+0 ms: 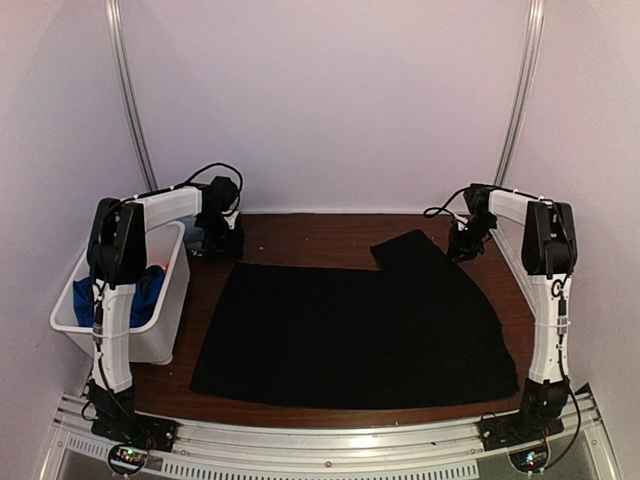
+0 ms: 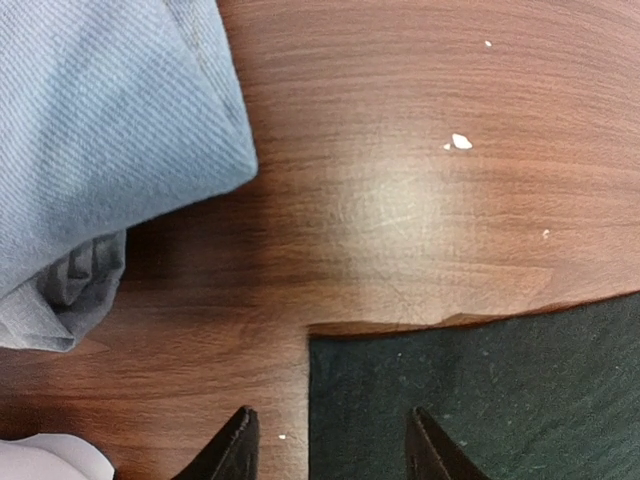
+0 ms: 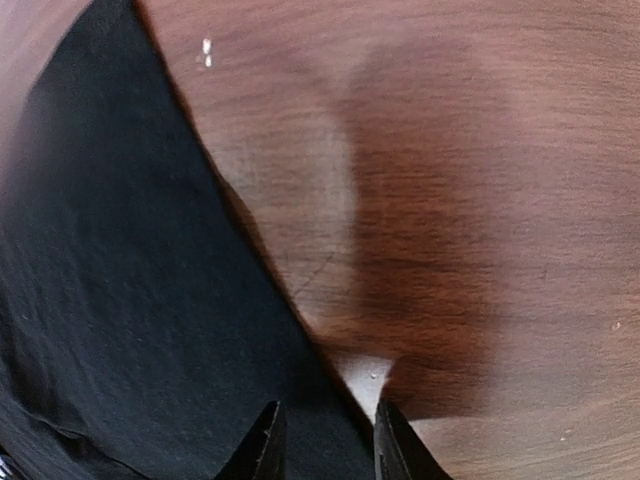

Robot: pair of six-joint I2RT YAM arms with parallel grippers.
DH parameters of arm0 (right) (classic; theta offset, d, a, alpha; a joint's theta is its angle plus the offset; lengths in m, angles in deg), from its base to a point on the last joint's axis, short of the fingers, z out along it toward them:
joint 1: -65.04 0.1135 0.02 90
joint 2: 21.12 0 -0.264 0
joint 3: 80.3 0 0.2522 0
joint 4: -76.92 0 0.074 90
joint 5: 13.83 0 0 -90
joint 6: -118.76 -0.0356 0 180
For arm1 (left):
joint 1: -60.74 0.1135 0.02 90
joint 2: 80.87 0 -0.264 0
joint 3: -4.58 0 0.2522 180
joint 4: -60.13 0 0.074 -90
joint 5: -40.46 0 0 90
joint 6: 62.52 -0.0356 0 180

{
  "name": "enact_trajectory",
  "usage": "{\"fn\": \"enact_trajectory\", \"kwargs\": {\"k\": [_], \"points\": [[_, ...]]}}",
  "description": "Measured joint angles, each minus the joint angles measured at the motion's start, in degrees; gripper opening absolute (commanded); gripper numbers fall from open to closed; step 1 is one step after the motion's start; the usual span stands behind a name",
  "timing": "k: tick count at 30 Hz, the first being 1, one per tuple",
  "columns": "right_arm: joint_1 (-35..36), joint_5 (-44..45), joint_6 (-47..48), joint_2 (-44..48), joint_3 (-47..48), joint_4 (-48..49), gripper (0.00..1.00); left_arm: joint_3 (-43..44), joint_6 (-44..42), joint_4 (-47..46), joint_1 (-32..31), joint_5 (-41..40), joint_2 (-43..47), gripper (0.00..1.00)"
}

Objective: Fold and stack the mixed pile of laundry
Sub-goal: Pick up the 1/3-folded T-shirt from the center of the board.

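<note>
The task looks partly done: a folded light-blue denim piece [image 2: 100, 120] rests on a pale grey piece [image 2: 60, 300] at the far left of the wooden table [image 1: 300, 235]. The large black cloth [image 1: 350, 330] lies spread flat across the middle, not yet folded, and royal-blue fabric [image 1: 150, 285] waits in the white bin [image 1: 165, 330] at the near left. Both arms reach forward and bend down over the cloth's far corners. The left gripper [image 2: 335, 450] is spread wide astride the far-left corner, and the right gripper [image 3: 328, 445] is parted more narrowly over the far-right edge, neither one pinching anything.
</note>
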Motion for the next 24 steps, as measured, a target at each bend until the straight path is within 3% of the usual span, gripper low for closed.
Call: {"fn": "enact_trajectory", "kwargs": {"k": [4, 24], "points": [[1.4, 3.34, 0.55, 0.0, 0.0, -0.33, 0.0, 0.0, -0.81, -0.02, 0.0, -0.35, -0.02, 0.51], [2.36, 6.4, -1.16, -3.89, 7.37, -2.67, 0.0, 1.84, -7.39, -1.7, 0.92, 4.63, -4.02, 0.43]]}}
